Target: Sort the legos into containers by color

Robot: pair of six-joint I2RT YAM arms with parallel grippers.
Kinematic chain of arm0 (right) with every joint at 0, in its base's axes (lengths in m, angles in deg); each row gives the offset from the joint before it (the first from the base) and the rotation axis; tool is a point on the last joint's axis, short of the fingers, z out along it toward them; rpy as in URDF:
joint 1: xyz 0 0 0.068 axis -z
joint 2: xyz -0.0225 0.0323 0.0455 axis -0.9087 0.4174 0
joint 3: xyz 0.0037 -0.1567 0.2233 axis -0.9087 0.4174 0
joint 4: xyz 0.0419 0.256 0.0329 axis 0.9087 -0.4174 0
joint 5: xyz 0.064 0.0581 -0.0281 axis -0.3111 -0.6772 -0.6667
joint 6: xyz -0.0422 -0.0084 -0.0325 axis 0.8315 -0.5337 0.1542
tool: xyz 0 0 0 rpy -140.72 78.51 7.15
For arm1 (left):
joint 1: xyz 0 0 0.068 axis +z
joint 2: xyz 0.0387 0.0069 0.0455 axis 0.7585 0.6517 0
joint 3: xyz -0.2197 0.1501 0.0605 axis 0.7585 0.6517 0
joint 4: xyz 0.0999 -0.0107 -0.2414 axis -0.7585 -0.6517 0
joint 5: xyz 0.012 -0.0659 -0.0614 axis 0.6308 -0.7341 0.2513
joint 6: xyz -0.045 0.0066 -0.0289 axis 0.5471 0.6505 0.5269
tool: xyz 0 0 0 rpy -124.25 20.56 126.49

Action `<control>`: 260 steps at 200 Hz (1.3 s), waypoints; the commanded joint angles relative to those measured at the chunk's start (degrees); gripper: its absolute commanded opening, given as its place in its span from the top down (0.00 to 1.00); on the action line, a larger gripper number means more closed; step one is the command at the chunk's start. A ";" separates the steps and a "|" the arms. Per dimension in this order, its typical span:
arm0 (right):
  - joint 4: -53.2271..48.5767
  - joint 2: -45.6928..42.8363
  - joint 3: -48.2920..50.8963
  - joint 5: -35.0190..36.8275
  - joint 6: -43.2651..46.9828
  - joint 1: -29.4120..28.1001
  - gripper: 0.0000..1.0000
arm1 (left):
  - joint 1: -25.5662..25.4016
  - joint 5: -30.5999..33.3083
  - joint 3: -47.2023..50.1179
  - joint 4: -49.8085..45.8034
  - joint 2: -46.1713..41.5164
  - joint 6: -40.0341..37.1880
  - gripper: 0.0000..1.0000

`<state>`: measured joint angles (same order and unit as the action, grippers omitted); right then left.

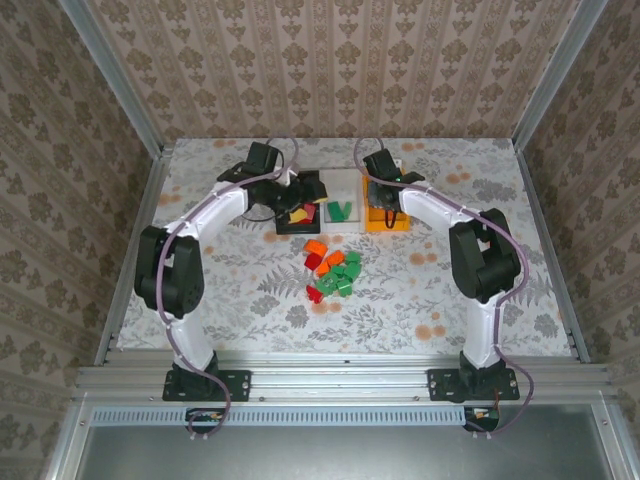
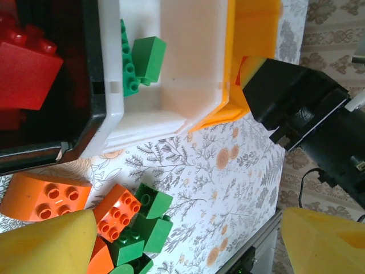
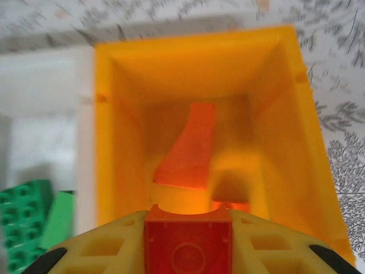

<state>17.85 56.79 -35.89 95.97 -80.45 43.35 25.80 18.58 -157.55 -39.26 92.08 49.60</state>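
Tabletop [image 1: 230, 290] with a leafy print carries a row at its far middle: black bin [image 2: 91, 68] left, white bin [image 2: 188, 68] with green bricks [image 2: 145, 57] next, orange-yellow bin [image 3: 296, 125] right. Left gripper [image 2: 188, 228] hangs wide open and empty by the black bin; the right gripper [image 1: 381, 198] clamps a reddish-orange brick [image 3: 188, 237] above the orange-yellow bin. Loose legos [image 1: 335, 272] lie heaped just near of them.

Soft, even light from above filled the top view, leaving only faint shadows on the table [image 1: 250, 290]. In the left wrist view the white bin [image 2: 188, 74] was nearly washed out, the black bin [image 2: 94, 68] murky, the left fingertips [image 2: 45, 245] blurred. The right wrist view was soft throughout; the orange-yellow bin [image 3: 296, 142] glowed oversaturated, the red-orange brick [image 3: 188, 240] nearest the lens unsharp.
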 commanded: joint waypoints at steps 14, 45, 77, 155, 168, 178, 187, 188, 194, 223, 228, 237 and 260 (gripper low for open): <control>-1.41 0.16 -2.58 -1.80 0.57 0.97 0.47 | 0.67 -0.94 -1.90 -1.69 0.50 -1.81 0.14; 0.74 -6.75 2.54 0.84 0.67 -0.61 0.42 | 1.18 -1.11 -2.37 -1.90 -0.10 -1.92 0.14; 5.00 -18.72 17.56 8.18 1.24 -11.18 0.41 | 3.10 -1.47 -1.91 -1.34 -1.33 -1.17 0.14; 3.35 -23.58 32.30 -2.46 -9.56 -29.96 0.42 | 6.93 -3.34 -1.27 0.54 -2.74 0.73 0.14; 2.20 -22.19 31.94 -3.48 -9.18 -30.21 0.41 | 7.88 -3.74 -1.10 0.84 -2.92 1.23 0.14; 2.12 -21.10 31.90 -4.57 -9.16 -30.30 0.41 | 8.92 -3.86 -0.74 1.45 -3.38 1.66 0.14; 2.70 -20.14 31.99 -5.87 -8.90 -30.49 0.40 | 9.82 -3.93 -0.33 2.00 -3.77 2.14 0.14; 2.74 -20.01 32.00 -5.91 -8.89 -30.58 0.40 | 9.95 -3.88 -0.32 2.07 -3.83 2.20 0.14; 3.01 -19.28 31.85 -6.46 -8.74 -30.78 0.41 | 10.41 -3.92 -0.06 2.31 -4.13 2.41 0.14; 2.43 -15.84 30.81 -4.85 -8.36 -31.46 0.43 | 11.84 -3.92 0.05 2.50 -4.39 2.56 0.14; 2.55 -15.55 30.86 -4.34 -8.29 -31.46 0.44 | 11.92 -3.93 0.13 2.52 -4.29 2.61 0.14; 2.93 -15.18 30.88 -3.43 -8.11 -31.48 0.46 | 11.97 -3.96 0.10 2.50 -4.16 2.61 0.14; 3.66 -14.87 30.83 -1.79 -7.59 -31.46 0.59 | 11.94 -4.02 0.22 2.65 -3.98 2.69 0.14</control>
<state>22.05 41.44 -3.52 91.52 -88.28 12.12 38.02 16.00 -158.03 -37.51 89.65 51.26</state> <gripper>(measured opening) 0.470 0.860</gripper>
